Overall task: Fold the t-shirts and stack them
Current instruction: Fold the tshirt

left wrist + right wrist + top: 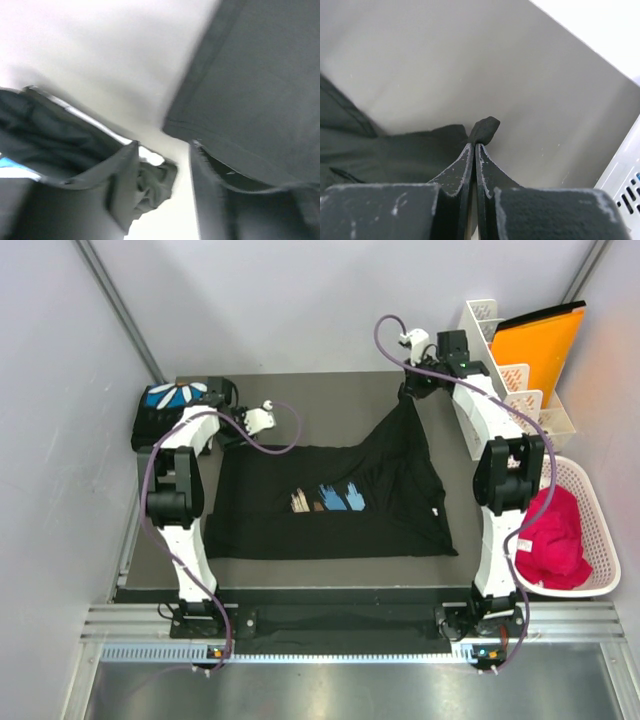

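Note:
A black t-shirt [330, 530] with blue-and-tan brush strokes lies spread on the dark table [320, 400]. Its right rear corner is lifted in a peak. My right gripper [412, 390] [474, 146] is shut on that corner, and a nub of black cloth [487, 127] pokes out past the tips. A second t-shirt [172, 400], folded, with a blue print and white petals, rests at the back left. My left gripper [230, 430] [164, 150] hovers by the spread shirt's left rear corner. Its jaws stand apart, with a bunch of dark cloth [152, 187] beside the left finger [120, 175].
A white basket [603, 540] holding red cloth [555, 535] sits to the right of the table. Behind it stands a white rack [500, 375] with an orange folder [540, 345]. Pale walls close in at the back and on both sides.

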You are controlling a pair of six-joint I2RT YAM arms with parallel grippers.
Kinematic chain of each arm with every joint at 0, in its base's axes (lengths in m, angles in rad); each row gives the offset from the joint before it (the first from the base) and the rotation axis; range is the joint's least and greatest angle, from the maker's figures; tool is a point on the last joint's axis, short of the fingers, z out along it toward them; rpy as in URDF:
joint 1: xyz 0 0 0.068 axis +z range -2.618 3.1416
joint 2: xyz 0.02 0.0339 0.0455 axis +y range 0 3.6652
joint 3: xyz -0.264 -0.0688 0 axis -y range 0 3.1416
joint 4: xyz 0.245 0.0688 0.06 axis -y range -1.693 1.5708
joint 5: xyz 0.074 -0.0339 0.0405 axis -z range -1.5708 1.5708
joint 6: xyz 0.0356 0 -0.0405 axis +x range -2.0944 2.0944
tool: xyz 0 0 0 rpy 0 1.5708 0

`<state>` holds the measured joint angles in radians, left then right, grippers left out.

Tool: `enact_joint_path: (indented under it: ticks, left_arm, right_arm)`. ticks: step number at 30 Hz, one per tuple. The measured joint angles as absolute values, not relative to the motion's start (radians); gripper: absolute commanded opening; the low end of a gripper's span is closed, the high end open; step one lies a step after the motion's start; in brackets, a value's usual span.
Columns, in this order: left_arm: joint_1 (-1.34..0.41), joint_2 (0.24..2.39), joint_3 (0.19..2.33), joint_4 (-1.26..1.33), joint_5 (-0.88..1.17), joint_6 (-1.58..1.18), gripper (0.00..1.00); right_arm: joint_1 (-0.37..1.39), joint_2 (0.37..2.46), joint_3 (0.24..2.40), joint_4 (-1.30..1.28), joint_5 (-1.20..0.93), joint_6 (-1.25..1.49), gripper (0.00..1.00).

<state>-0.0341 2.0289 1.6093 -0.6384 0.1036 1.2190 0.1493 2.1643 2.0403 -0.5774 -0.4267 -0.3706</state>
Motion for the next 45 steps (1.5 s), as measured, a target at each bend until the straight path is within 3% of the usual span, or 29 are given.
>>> enact_joint_path:
  ticks: [8,19,30,41,45]
  left_arm:
    - [-0.006,2.191,1.760,-0.791,0.148,1.303,0.64]
    - [0.025,2.380,2.092,-0.989,0.199,1.406,0.64]
    - [0.024,2.387,2.112,-1.118,0.201,1.496,0.66]
    - [0.030,2.387,2.104,-0.959,0.179,1.424,0.66]
    - [0.035,2.413,2.209,-1.038,0.190,1.437,0.66]
  right_arm:
    - [0.169,2.151,2.006,-0.606,-0.411,-0.427,0.00]
    - [0.193,2.112,1.969,-0.628,-0.383,-0.487,0.00]
    - [0.201,2.097,1.963,-0.632,-0.355,-0.527,0.00]
    - [0.216,2.097,1.956,-0.630,-0.336,-0.531,0.00]
    - [0.224,2.096,1.956,-0.628,-0.333,-0.532,0.00]
